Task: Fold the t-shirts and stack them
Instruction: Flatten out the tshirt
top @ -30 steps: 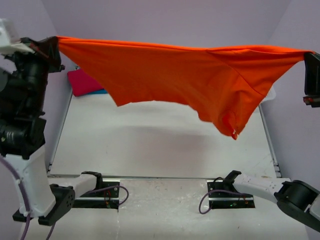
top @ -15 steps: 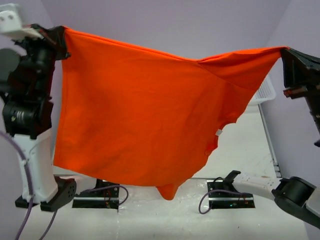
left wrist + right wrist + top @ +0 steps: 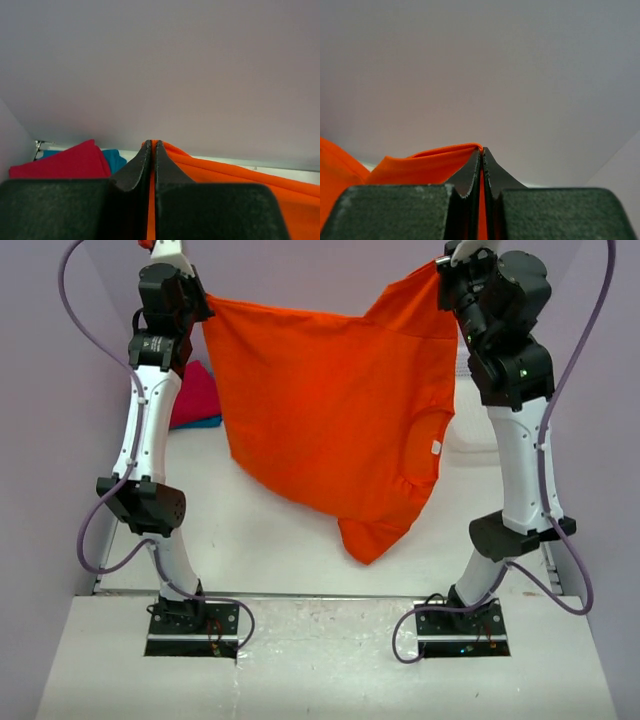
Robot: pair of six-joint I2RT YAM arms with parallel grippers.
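Observation:
The orange t-shirt [image 3: 330, 410] hangs in the air between both arms, held by its top corners, its lower sleeve end drooping toward the table [image 3: 280, 550]. My left gripper [image 3: 200, 302] is shut on the shirt's upper left corner; orange cloth [image 3: 240, 172] runs between the pressed fingers [image 3: 152, 145]. My right gripper [image 3: 442, 270] is shut on the upper right corner, with cloth [image 3: 420, 167] pinched at its tips [image 3: 482, 150]. A crimson red t-shirt [image 3: 195, 395] lies at the back left on a teal one [image 3: 205, 423]; the left wrist view shows both, red [image 3: 65, 162] and teal [image 3: 114, 159].
Both arms stand tall and nearly upright, the left one [image 3: 145, 440] and the right one [image 3: 515, 450] on either side of the table. A white basket [image 3: 462, 430] shows partly behind the right arm. Purple walls close in the back and sides.
Both arms have moved down and inward. The orange t-shirt, stretched wide and near the camera before, now hangs narrower and farther back between the raised grippers.

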